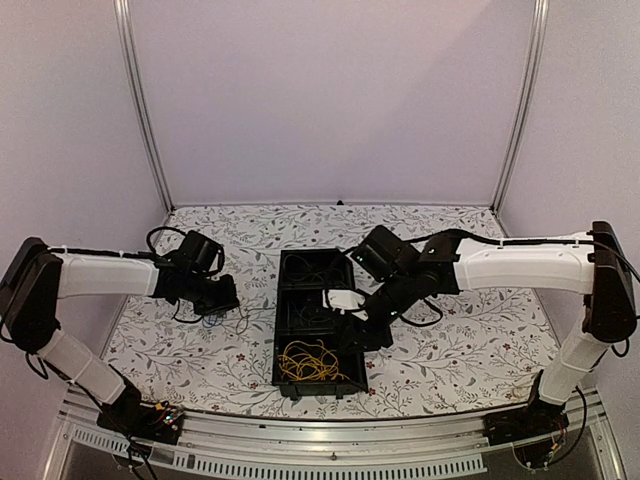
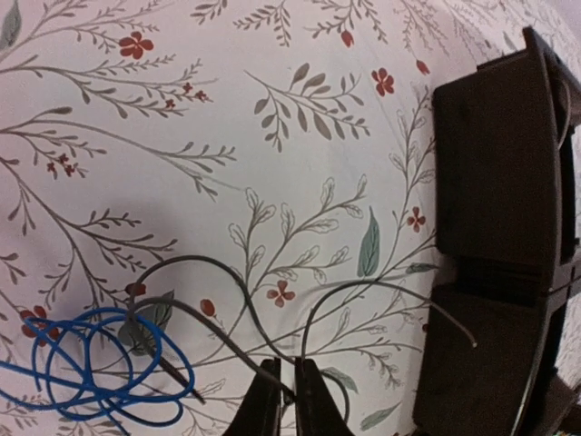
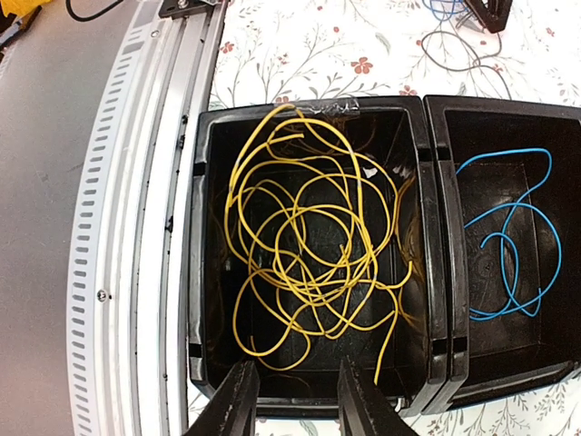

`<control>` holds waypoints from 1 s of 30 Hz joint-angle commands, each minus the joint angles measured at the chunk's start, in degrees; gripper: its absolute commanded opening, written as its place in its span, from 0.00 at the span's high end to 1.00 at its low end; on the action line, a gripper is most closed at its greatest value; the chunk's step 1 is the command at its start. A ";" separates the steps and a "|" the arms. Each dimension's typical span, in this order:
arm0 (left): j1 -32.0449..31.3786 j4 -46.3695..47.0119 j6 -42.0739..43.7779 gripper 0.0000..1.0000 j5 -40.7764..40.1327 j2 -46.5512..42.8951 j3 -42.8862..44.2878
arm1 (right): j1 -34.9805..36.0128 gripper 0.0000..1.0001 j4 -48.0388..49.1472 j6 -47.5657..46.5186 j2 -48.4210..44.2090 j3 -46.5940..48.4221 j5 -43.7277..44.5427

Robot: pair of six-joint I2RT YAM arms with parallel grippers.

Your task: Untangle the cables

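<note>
On the flowered cloth, my left gripper (image 2: 289, 400) is shut on a thin dark cable (image 2: 227, 300) that passes between its fingertips. A coil of blue cable (image 2: 100, 363) lies just left of it, crossed by the dark strands. My right gripper (image 3: 295, 400) stands open with nothing between its fingers, hovering over the black tray (image 3: 195, 272). A tangle of yellow cable (image 3: 309, 245) fills that tray's near compartment, and a light blue cable (image 3: 508, 245) lies in the middle one. In the top view the left gripper (image 1: 215, 295) is left of the tray (image 1: 283, 320) and the right gripper (image 1: 358, 330) is above it.
The tray's third, far compartment (image 1: 310, 268) is dark inside. A metal rail (image 3: 136, 227) runs along the table's near edge, close to the tray. The tray's dark wall (image 2: 499, 182) stands right of the left gripper. Booth walls enclose the table.
</note>
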 commanded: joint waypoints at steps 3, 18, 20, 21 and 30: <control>1.65 5.07 -0.40 1.00 -1.21 0.71 2.77 | 0.12 0.65 -0.13 -1.20 -2.75 -0.31 0.04; 1.11 -8.48 12.70 1.00 3.50 -22.54 29.46 | -6.48 0.58 -0.40 -2.49 0.96 16.25 -1.81; 1.13 -9.92 13.80 1.00 4.33 -21.71 33.47 | -8.28 0.56 0.84 -2.34 2.11 20.57 -0.72; 1.11 -10.60 14.21 1.00 4.73 -21.04 35.23 | -8.91 0.54 2.07 -1.93 2.97 22.70 0.75; 0.90 -12.01 16.26 1.00 6.74 -18.40 38.67 | -9.63 0.35 11.48 1.21 12.46 40.57 -0.49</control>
